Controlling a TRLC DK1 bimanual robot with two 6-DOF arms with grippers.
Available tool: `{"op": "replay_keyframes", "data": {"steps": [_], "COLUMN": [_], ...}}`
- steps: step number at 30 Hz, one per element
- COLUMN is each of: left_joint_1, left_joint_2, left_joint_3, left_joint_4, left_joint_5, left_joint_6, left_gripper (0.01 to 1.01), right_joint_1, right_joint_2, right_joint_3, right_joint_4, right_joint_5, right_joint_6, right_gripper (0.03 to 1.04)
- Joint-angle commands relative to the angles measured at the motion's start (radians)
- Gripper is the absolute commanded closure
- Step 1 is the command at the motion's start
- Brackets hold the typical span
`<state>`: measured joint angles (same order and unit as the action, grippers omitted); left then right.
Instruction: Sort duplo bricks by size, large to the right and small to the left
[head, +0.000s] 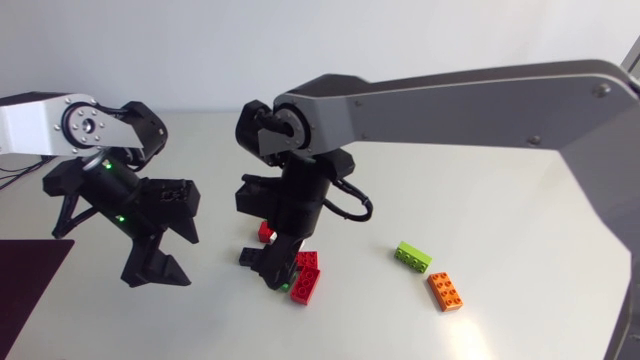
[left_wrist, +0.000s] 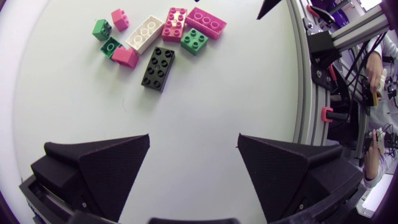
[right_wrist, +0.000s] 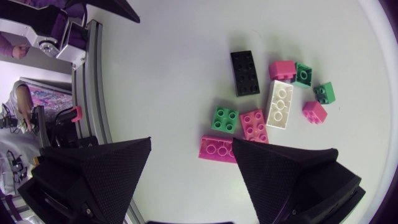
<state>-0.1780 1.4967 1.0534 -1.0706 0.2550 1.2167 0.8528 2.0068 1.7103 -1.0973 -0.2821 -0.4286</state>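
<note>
Duplo bricks (left_wrist: 148, 32) look like hard glossy plastic, smooth faces, moulded studs. Tabletop (left_wrist: 186, 130) is smooth white with a faint sheen. My left fingers (left_wrist: 106, 165) and right fingers (right_wrist: 286, 177) are matt black, finely ridged, grainy plastic. Right arm link (head: 480, 100) is smooth satin grey

The worktop (head: 520, 210) is plain white. The left arm (head: 30, 125) has a white link and black joints, with small green lights (head: 108, 167) on its black wrist. The right arm (head: 480, 100) is silver-grey with black joints. The left arm's fingers (left_wrist: 106, 165) and the right arm's fingers (right_wrist: 286, 177) are matte black. One brick is lime green (head: 411, 257) and another orange (head: 446, 291). The other bricks are a black long brick (left_wrist: 158, 68), a white long brick (left_wrist: 144, 33), red bricks (left_wrist: 175, 23) and green bricks (left_wrist: 194, 41).
</note>
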Motion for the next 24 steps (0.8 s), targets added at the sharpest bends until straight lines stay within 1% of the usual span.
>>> {"op": "replay_keyframes", "data": {"steps": [1, 7, 11, 16, 19, 21, 24], "left_joint_1": [0.029, 0.069, 0.074, 0.052, 0.040, 0.023, -0.025], "left_joint_2": [-0.047, -0.093, -0.104, -0.089, -0.078, -0.059, -0.021], "left_joint_3": [-0.047, -0.058, -0.059, -0.055, -0.062, -0.067, -0.072], "left_joint_4": [-0.014, -0.020, -0.020, -0.017, -0.011, -0.003, 0.014], "left_joint_5": [0.006, 0.007, 0.007, 0.029, 0.038, 0.041, 0.047], "left_joint_6": [0.047, 0.049, 0.055, 0.050, 0.044, 0.038, 0.020], "left_gripper": [0.044, 0.044, 0.044, 0.044, 0.044, 0.044, 0.044], "right_joint_1": [0.009, -0.015, -0.035, -0.047, -0.058, -0.070, -0.104], "right_joint_2": [0.056, 0.205, 0.230, 0.253, 0.237, 0.207, 0.127], "right_joint_3": [0.043, 0.216, 0.270, 0.307, 0.316, 0.304, 0.259], "right_joint_4": [-0.032, -0.075, -0.082, -0.079, -0.099, -0.110, -0.119], "right_joint_5": [-0.003, 0.003, 0.001, 0.003, 0.000, 0.000, -0.002], "right_joint_6": [-0.070, -0.118, -0.119, -0.107, -0.104, -0.104, -0.102], "right_gripper": [0.12, 0.12, 0.12, 0.13, 0.13, 0.13, 0.13]}}
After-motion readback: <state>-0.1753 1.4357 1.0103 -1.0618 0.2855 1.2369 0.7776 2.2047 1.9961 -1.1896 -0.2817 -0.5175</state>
